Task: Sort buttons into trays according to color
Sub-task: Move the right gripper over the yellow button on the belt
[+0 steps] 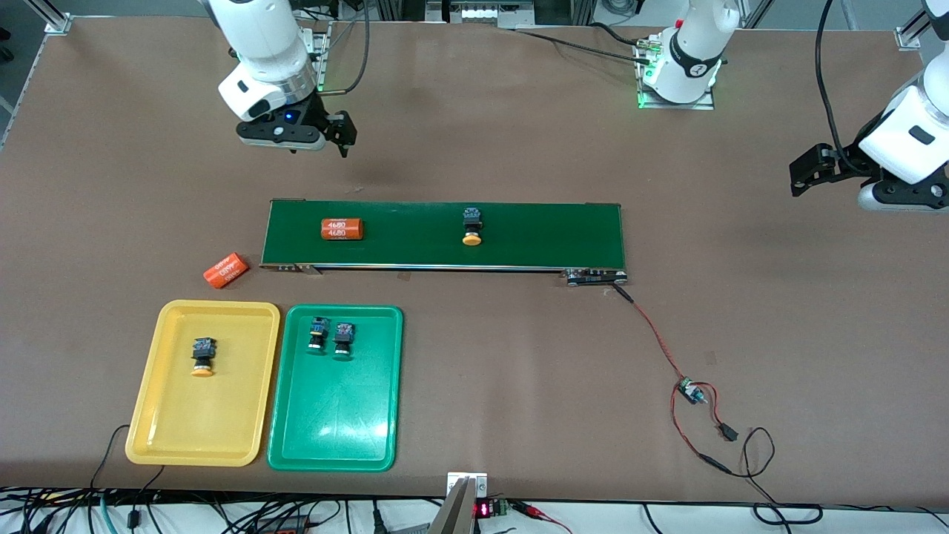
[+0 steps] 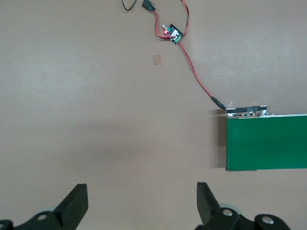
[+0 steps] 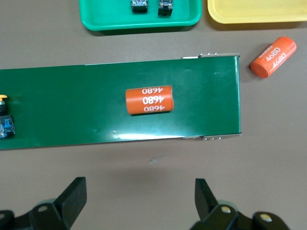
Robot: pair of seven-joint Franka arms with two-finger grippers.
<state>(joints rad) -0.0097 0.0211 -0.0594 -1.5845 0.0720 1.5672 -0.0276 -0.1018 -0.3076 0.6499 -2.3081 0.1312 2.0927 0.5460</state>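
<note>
Yellow tray point(image 1: 148, 415), green tray point(image 1: 296, 445), dark-green belt point(image 1: 549, 237)

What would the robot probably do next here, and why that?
Probably the right claw, open over the bare table, should reach down to the yellow-capped button on the conveyor belt. It is the only button not yet in a tray: one lies in the yellow tray, two in the green tray. The left claw waits, open.

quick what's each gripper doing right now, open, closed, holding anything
Left gripper: jaws open, holding nothing, over bare table.
Right gripper: jaws open, holding nothing, over bare table beside the conveyor belt.
</note>
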